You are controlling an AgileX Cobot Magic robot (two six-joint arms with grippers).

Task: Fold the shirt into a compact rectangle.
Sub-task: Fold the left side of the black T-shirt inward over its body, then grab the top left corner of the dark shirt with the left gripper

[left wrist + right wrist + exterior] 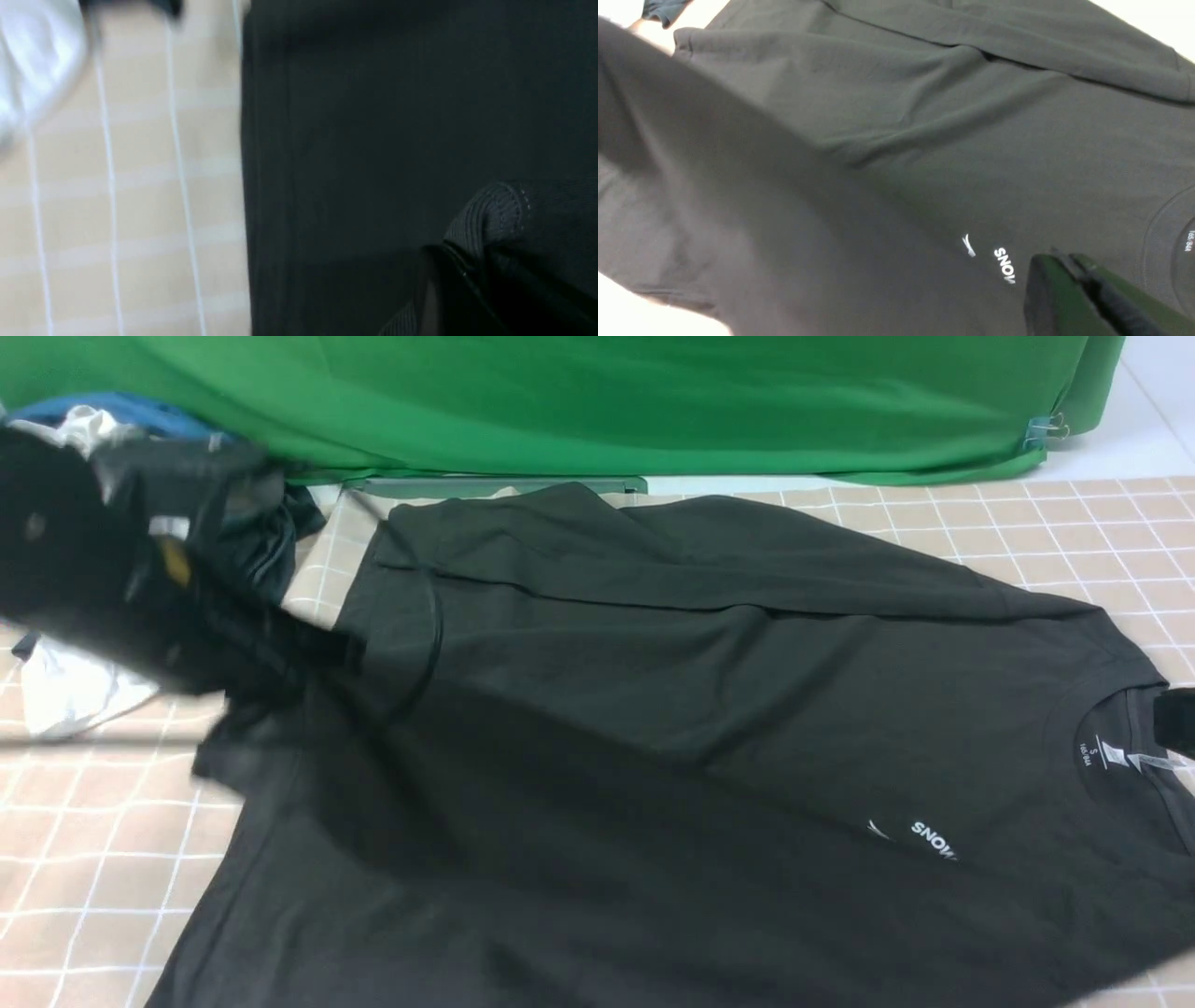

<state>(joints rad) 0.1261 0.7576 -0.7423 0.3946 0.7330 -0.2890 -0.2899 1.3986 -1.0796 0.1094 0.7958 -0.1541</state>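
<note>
Shirt [653, 709] flat on desk [93, 859], long axis running across, collar [1074, 705] toward my right, hem toward my left. My left hand [460, 275] clamped on ribbed cuff [495, 210], sleeve raised over hem end. My right hand [1069, 270] closed beside collar; whether it grips cloth unclear.

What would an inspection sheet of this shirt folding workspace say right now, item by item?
Surface: beige checked cloth, lying flat.
Job's things: dark shirt spread out, collar toward the robot's right, one sleeve folded across the far side, near sleeve lifted.
Clutter: white garment and blue clothes at the left edge.
Claws: left claw shut on the shirt's ribbed edge; right claw shut near the collar, grip on fabric unclear.
Cables: thin black cable looping over the shirt near the left arm.
Surroundings: green backdrop cloth behind the table.
</note>
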